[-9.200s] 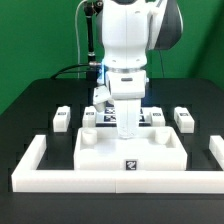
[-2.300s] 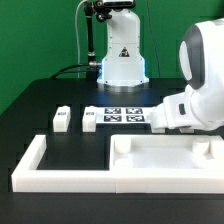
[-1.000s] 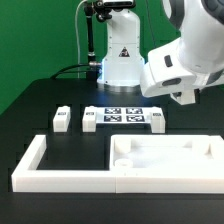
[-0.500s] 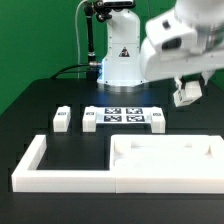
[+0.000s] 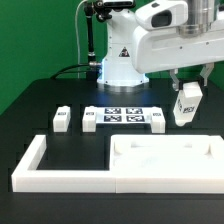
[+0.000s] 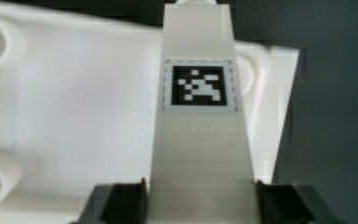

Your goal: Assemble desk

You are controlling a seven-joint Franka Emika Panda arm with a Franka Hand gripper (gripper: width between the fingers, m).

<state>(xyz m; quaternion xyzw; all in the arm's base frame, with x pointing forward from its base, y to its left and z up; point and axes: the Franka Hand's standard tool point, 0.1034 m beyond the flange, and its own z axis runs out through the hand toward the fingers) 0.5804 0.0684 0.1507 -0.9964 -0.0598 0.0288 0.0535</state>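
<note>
Pinching short square white tagged leg point(image 5: 186, 104) between jaws of gripper point(image 5: 187, 89), above flat white plastic tabletop panel point(image 5: 170, 160), exterior view's right. Risk: tilting in grip, missing corner hole point(image 5: 122, 147).

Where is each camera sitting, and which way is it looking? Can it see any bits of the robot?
Exterior view: off the arm, looking across the black table toward the robot's base; it shows the arm and the gripper holding a leg in the air.
Wrist view: on the wrist, looking along the leg toward the tabletop; of the robot, only the dark tips of the gripper show.
Shared: both see the gripper, the leg and the tabletop.
</note>
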